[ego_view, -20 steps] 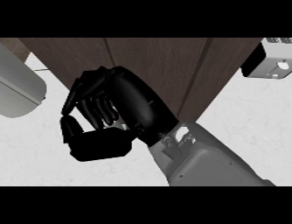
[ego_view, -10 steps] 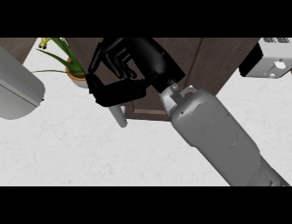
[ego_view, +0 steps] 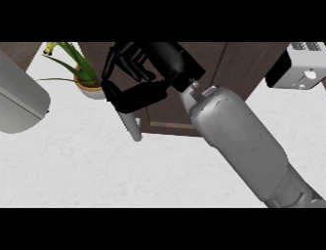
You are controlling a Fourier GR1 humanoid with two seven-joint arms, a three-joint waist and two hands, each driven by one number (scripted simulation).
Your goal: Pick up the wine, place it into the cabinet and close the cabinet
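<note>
Wine bottle not visible anywhere in head view, so can't say how it looks or where it sits; could be inside the cabinet [ego_view: 216, 73] or behind the right hand [ego_view: 148, 73]. As a judgement: glass, heavy for its size, rigid, slick, breakable; grip the body mid-height, not the neck. Right hand is up at the dark door, fingers curled, thumb near the pale handle [ego_view: 131, 124]; can't see anything held in it. Left hand almost out of view, just a black tip at the left edge. Potted plant [ego_view: 79, 73] left, toaster [ego_view: 303, 68] right, on white counter [ego_view: 87, 171]
</note>
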